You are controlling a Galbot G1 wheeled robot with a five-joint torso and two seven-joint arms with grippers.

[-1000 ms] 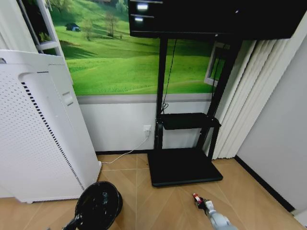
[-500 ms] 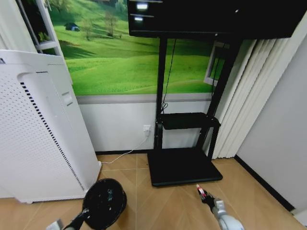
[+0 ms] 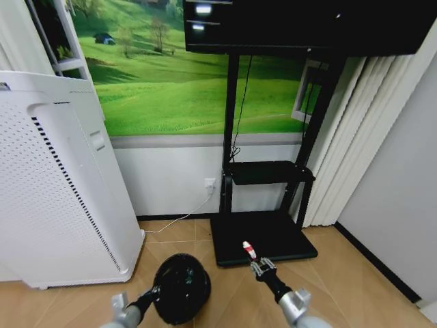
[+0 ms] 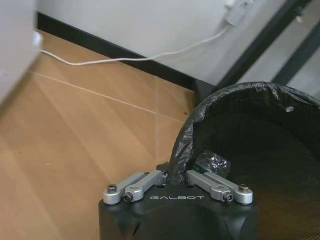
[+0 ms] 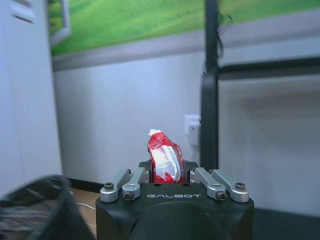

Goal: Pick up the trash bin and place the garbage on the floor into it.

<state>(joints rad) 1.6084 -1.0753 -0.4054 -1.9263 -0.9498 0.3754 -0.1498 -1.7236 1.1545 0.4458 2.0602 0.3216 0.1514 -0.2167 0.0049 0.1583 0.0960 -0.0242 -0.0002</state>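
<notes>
The right gripper is clamped on a small crumpled red-and-white wrapper, which stands upright between its fingers with its long axis pointing away from the palm. The round black mesh trash bin with its black liner lies to that gripper's left, near but apart, mouth facing up (so the wrapper must travel leftward over the rim). The left gripper is pinched on the bin's near rim, holding it above the tan herringbone parquet floor.
</notes>
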